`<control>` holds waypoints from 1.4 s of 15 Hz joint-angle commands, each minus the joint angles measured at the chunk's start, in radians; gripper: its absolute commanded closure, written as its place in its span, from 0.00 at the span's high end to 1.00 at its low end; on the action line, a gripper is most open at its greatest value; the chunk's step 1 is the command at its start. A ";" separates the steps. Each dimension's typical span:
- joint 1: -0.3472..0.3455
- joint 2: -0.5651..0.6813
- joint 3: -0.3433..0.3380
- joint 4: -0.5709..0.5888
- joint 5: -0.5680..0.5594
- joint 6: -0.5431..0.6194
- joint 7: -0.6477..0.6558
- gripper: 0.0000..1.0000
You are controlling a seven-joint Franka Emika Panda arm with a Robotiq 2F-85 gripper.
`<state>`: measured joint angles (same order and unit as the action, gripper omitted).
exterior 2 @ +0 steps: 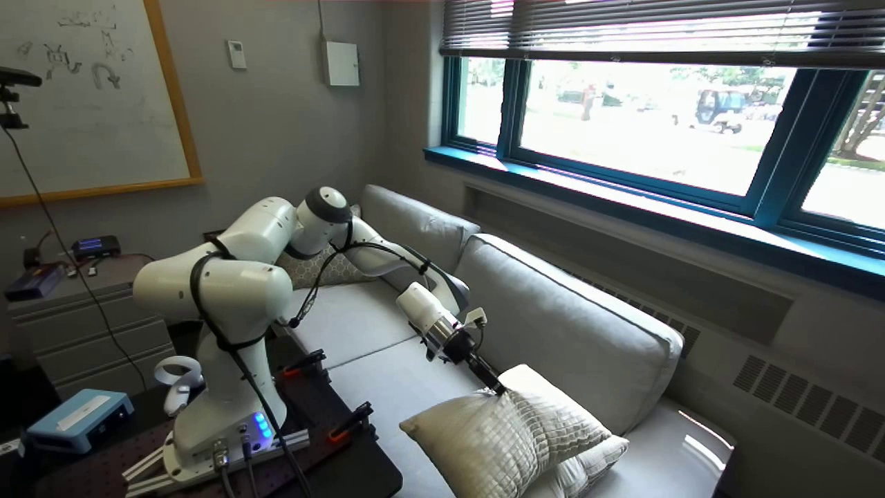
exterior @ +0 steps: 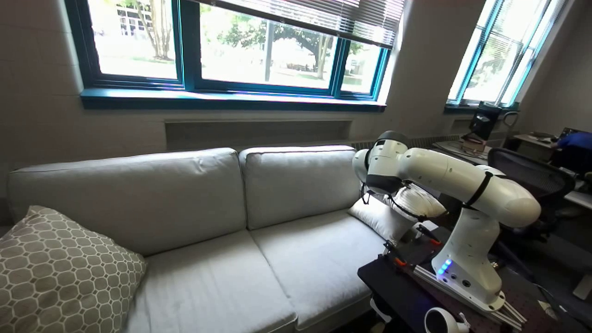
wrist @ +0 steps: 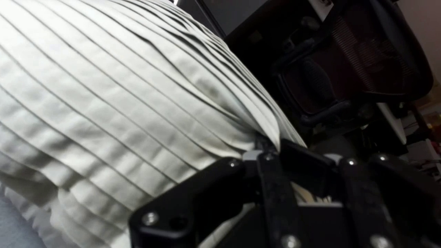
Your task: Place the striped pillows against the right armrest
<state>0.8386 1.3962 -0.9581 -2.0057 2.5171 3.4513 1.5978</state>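
Note:
My gripper (exterior 2: 496,389) is shut on a pinched fold at the upper edge of a cream striped pillow (exterior 2: 477,439), creasing it inward. In the wrist view, ribbed fabric of this striped pillow (wrist: 113,89) fills the left side and bunches between the fingertips. Beneath it lies a second striped pillow (exterior 2: 582,465), partly covered. An exterior view shows the held pillow (exterior: 423,200) tilted above the lower pillow (exterior: 381,218); there the gripper is plainly visible. The right armrest (exterior 2: 691,436) is pale grey, just beyond the pillows at the sofa's end.
A long grey sofa has upright back cushions (exterior: 300,185) behind its seat cushions (exterior: 319,254). A larger lattice-patterned pillow (exterior: 69,268) leans at the far end. The robot stands on a dark table (exterior: 384,277) with clamps beside the seat. An office chair (exterior: 527,173) is behind the robot.

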 commanded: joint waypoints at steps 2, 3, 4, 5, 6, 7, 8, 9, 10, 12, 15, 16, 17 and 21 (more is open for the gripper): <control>0.018 0.035 -0.041 0.044 0.054 0.017 -0.086 0.02; 0.016 0.041 -0.043 0.051 0.062 0.017 -0.100 0.02; 0.014 0.047 -0.045 0.059 0.068 0.018 -0.112 0.02; 0.011 0.050 -0.046 0.067 0.074 0.018 -0.125 0.02; 0.006 0.046 -0.044 0.076 0.077 0.019 -0.137 0.02; 0.000 0.041 -0.042 0.088 0.076 0.021 -0.146 0.02; -0.004 0.039 -0.040 0.097 0.076 0.021 -0.155 0.02; -0.010 0.030 -0.023 0.093 0.006 0.021 -0.093 0.02; -0.011 0.030 -0.022 0.101 -0.003 0.022 -0.094 0.02; -0.009 0.040 -0.039 0.126 0.062 0.022 -0.169 0.02; -0.010 0.049 -0.044 0.145 0.079 0.022 -0.189 0.02; -0.013 0.051 -0.043 0.150 0.084 0.022 -0.195 0.02; -0.018 0.049 -0.042 0.155 0.088 0.022 -0.204 0.02; -0.044 0.026 -0.009 0.154 0.008 0.023 -0.171 0.31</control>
<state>0.8218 1.4400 -0.9727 -1.8702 2.5647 3.4509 1.4236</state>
